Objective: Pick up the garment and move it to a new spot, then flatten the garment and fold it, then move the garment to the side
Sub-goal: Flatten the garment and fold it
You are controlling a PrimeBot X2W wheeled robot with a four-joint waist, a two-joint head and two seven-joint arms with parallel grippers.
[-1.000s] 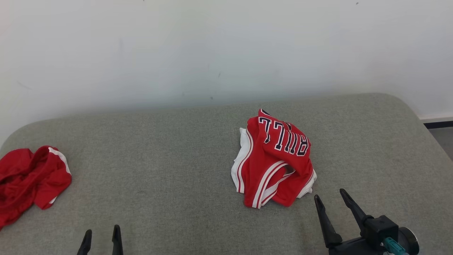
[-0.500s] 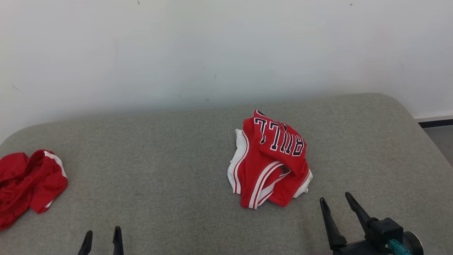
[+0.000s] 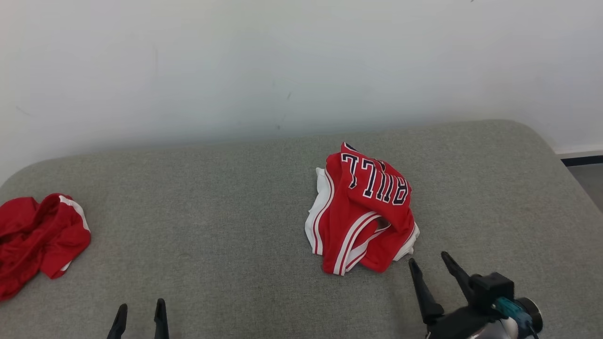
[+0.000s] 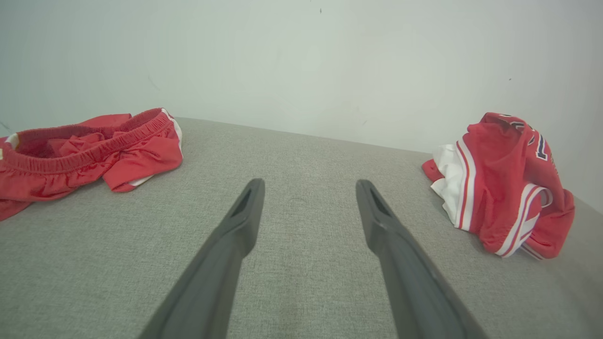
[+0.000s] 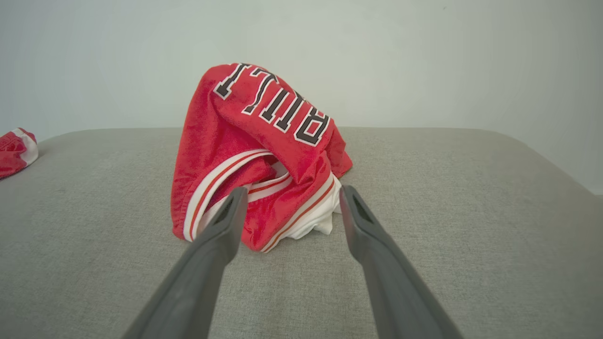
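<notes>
In the head view, the red jersey lies crumpled right of centre on the grey cushion, showing white-striped trim and upside-down dark lettering. The right gripper sits near the jersey's front edge, its jaws spread and empty. The right wrist view adds that the heap stands up in a hump, with its striped hem seen between the two fingertips. The left gripper, also open and holding nothing, hovers well apart from the jersey. Its wrist view reveals an elastic waistband on the second red garment at the cushion's left end.
</notes>
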